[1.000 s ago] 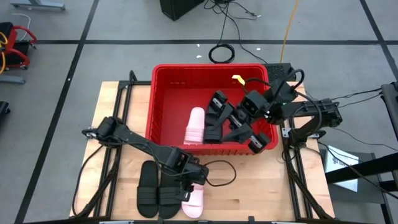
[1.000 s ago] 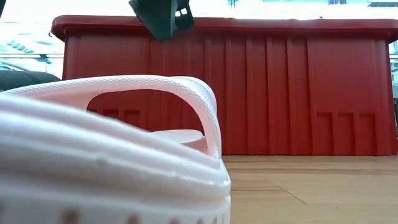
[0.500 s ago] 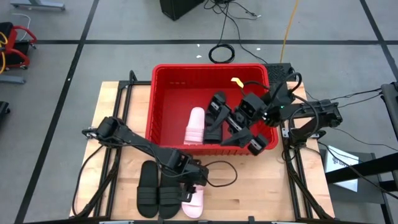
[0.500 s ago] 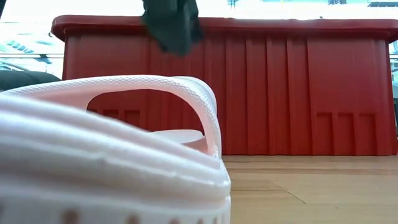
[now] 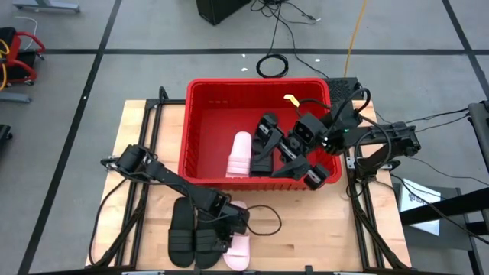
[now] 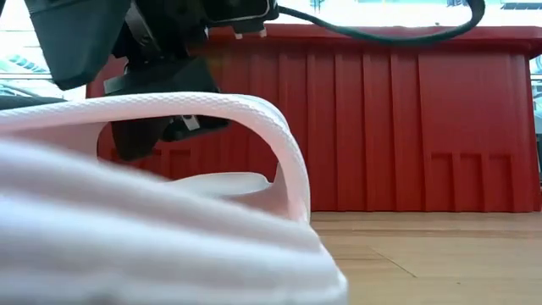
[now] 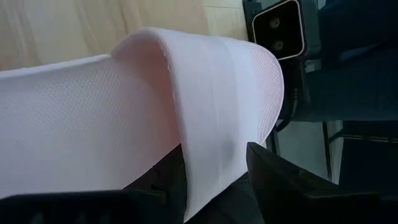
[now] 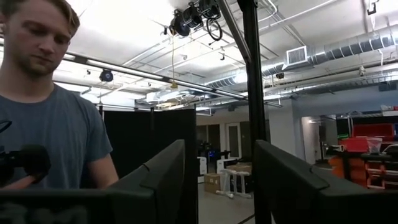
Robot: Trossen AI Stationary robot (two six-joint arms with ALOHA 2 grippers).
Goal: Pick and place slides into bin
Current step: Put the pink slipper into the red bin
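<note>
My left gripper (image 5: 231,223) is down at the near edge of the table, open around the strap of a pale pink slide (image 5: 237,246) that fills the low view (image 6: 127,237). Two black slides (image 5: 183,233) (image 5: 207,243) lie flat beside it on the left. The red bin (image 5: 191,130) stands at the far middle. In it are a second pale pink slide (image 5: 240,155) and black slides (image 5: 262,156). My right gripper (image 5: 269,128) hangs over the bin, open and empty, its fingers (image 8: 158,180) pointing into the room. My left gripper has the pink slide's wide ribbed strap (image 7: 214,124) between its two fingers (image 7: 273,177), one on each face of the strap at its edge. The fingers come from above, slanting from the table's left. In the high view the slide lies on the table.
Bare wooden table lies to the right of the pink slide (image 5: 321,229) and in front of the bin (image 5: 149,137). The bin's red wall (image 6: 406,127) stands behind the slide. A person shows beyond the table in the right wrist view (image 8: 50,124). Cables lie on the floor beyond.
My left gripper has come down toward the table's near edge onto the pink slide's strap. The slide has shifted under it: its strap stands higher and nearer in the low view. My right gripper has barely moved over the bin.
</note>
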